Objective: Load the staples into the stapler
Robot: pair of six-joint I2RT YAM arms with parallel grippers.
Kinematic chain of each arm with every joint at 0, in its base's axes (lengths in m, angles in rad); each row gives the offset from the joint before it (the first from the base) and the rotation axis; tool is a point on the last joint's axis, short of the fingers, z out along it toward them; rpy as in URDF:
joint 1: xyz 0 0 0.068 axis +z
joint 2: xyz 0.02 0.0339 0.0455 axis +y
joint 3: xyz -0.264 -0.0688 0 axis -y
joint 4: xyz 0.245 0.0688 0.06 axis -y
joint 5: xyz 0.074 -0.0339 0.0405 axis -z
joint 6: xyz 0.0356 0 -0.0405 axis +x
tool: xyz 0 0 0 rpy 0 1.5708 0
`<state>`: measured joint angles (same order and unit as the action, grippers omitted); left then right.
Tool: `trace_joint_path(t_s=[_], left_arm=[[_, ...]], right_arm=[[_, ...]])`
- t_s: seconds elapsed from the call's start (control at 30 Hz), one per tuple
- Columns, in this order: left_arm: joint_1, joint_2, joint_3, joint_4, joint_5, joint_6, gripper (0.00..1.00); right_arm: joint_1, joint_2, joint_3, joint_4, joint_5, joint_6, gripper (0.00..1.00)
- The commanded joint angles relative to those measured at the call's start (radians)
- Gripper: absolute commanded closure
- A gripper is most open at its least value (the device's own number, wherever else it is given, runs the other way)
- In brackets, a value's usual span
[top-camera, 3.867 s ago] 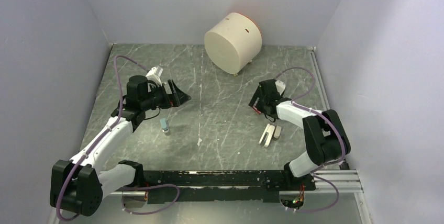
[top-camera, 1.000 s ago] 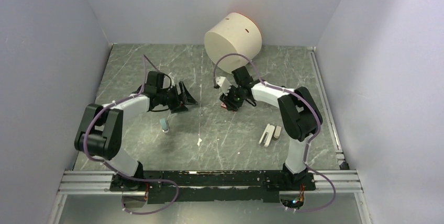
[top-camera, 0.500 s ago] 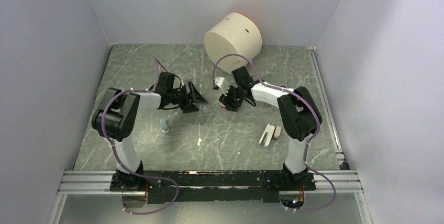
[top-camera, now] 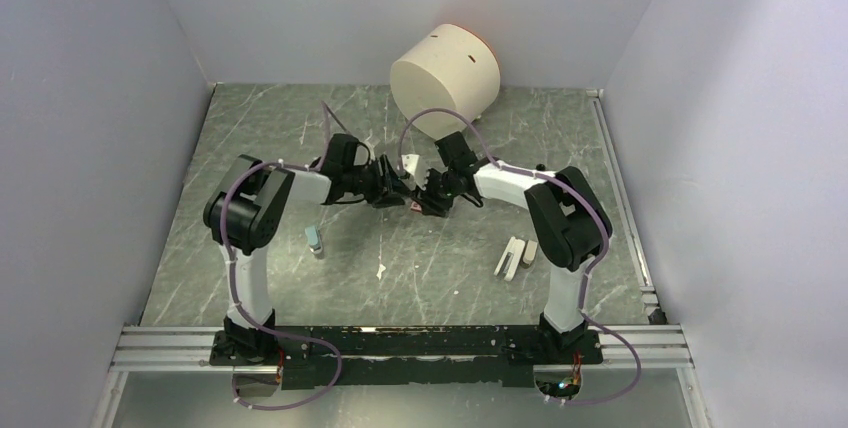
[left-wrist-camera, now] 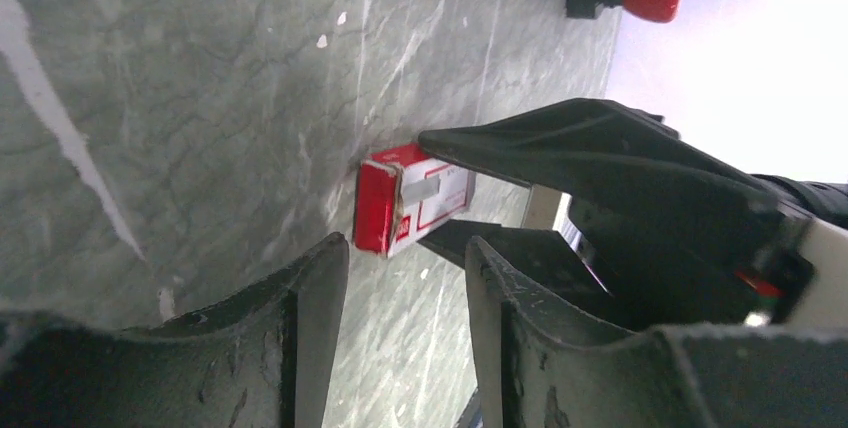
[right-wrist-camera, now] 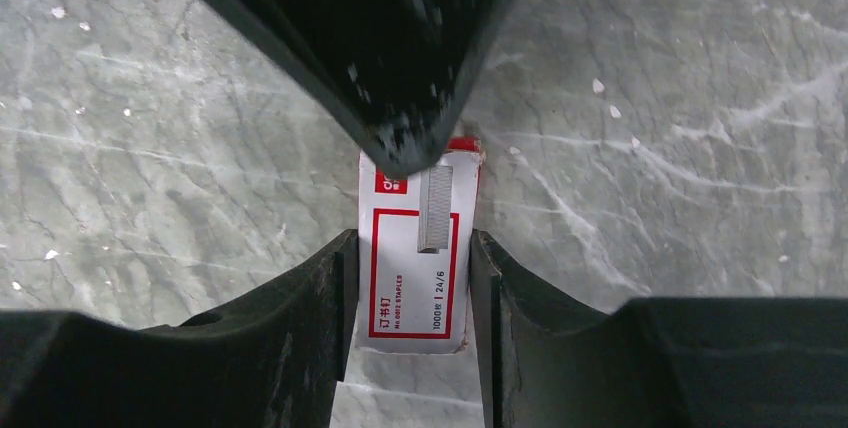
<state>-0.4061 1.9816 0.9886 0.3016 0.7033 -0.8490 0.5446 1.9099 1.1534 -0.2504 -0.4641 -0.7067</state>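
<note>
A small red-and-white staple box (right-wrist-camera: 415, 278) sits between the fingers of my right gripper (right-wrist-camera: 412, 238), which is shut on its two long sides just above the table's middle (top-camera: 425, 198). My left gripper (left-wrist-camera: 405, 253) stands half open with nothing gripped between its fingers. Its tips are right at the box's red end (left-wrist-camera: 378, 210), and one black finger (right-wrist-camera: 400, 68) covers the box's far end in the right wrist view. From above, the left gripper (top-camera: 400, 190) meets the right one head-on. The staples are partly in view. A white stapler (top-camera: 511, 257) lies open at the right front.
A cream cylinder with an orange rim (top-camera: 445, 78) stands at the back centre. A small blue-grey object (top-camera: 315, 240) lies on the left of the grey marbled table (top-camera: 300, 128). Grey walls close off the left, back and right.
My left arm has swung right across the table until its gripper meets the right gripper, and its jaws have narrowed. The right gripper has brought the box in toward the middle.
</note>
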Motion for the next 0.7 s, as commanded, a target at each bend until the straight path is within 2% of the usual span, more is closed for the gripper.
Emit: trace_joint_path(t_s=[0.0, 0.43, 0.67], left_arm=[[-0.017, 0.039, 0.034, 0.066, -0.002, 0.034, 0.48], [-0.025, 0.066, 0.027, 0.072, -0.012, 0.057, 0.69], [-0.034, 0.074, 0.011, 0.093, -0.004, 0.044, 0.7]], right_arm=[[0.021, 0.045, -0.026, -0.01, -0.014, -0.018, 0.54], [0.033, 0.058, -0.011, -0.02, -0.002, -0.021, 0.51], [0.035, 0.059, -0.005, -0.019, 0.001, -0.014, 0.51]])
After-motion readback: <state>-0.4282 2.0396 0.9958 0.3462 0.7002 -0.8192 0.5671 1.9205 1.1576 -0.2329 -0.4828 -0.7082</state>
